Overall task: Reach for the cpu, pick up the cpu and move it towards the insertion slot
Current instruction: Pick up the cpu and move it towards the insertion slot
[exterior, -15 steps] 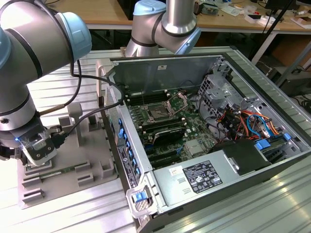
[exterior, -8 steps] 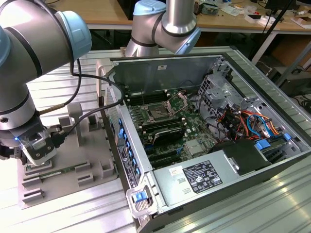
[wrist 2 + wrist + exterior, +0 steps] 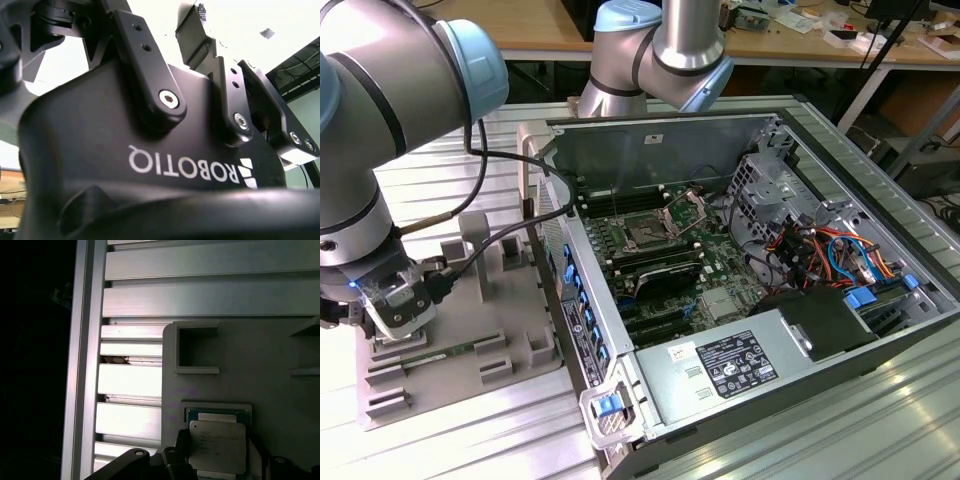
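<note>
In the first wrist view the cpu point(image 3: 217, 446) is a pale silver square with a green rim, lying in a raised nest on the grey fixture point(image 3: 270, 355). My gripper point(image 3: 218, 460) straddles it, and its black fingers point(image 3: 181, 455) press close against two opposite edges, so it looks shut on the cpu. The exterior view has the gripper point(image 3: 395, 310) low over that fixture point(image 3: 495, 330) at the exterior view's left. The insertion slot point(image 3: 646, 234), with its silver bracket raised, sits on the motherboard inside the open computer case, far from the gripper toward the exterior view's right.
The case's metal side wall point(image 3: 555, 240) stands between the fixture and the motherboard. A thin green memory stick point(image 3: 445, 353) lies on the fixture near the gripper. An empty rectangular pocket point(image 3: 197, 347) lies beyond the cpu. Everything rests on a ribbed aluminium table point(image 3: 470, 440).
</note>
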`<move>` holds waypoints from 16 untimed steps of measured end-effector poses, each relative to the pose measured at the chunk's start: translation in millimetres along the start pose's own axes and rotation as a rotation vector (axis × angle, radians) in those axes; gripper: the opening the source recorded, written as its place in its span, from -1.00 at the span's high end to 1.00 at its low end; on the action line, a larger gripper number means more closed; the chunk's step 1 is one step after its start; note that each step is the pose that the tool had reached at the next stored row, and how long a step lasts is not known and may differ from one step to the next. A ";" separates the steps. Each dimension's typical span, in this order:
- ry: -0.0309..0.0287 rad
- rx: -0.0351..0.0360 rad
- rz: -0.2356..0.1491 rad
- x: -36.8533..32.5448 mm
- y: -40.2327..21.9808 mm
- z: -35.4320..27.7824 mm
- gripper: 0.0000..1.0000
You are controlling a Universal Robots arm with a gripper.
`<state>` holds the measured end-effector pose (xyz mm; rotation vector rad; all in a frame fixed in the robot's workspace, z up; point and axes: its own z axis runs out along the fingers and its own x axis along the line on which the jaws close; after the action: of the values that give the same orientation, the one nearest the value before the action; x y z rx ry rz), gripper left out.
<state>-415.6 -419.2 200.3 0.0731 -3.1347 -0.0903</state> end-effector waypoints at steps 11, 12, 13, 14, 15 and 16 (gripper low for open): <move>-0.0001 0.0000 0.000 0.0 0.2 -2.7 -0.09; 0.0000 0.0000 0.000 0.0 0.2 -3.0 -0.09; 0.0001 0.0000 0.000 0.0 0.2 -3.4 -0.09; -0.0001 -0.0001 0.000 0.0 0.2 -3.7 -0.09; -0.0001 0.0000 0.000 0.0 0.2 -3.9 -0.09; 0.0000 0.0000 0.000 0.0 0.2 -4.1 -0.09</move>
<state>-415.6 -419.2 204.4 0.0732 -3.1347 -0.0903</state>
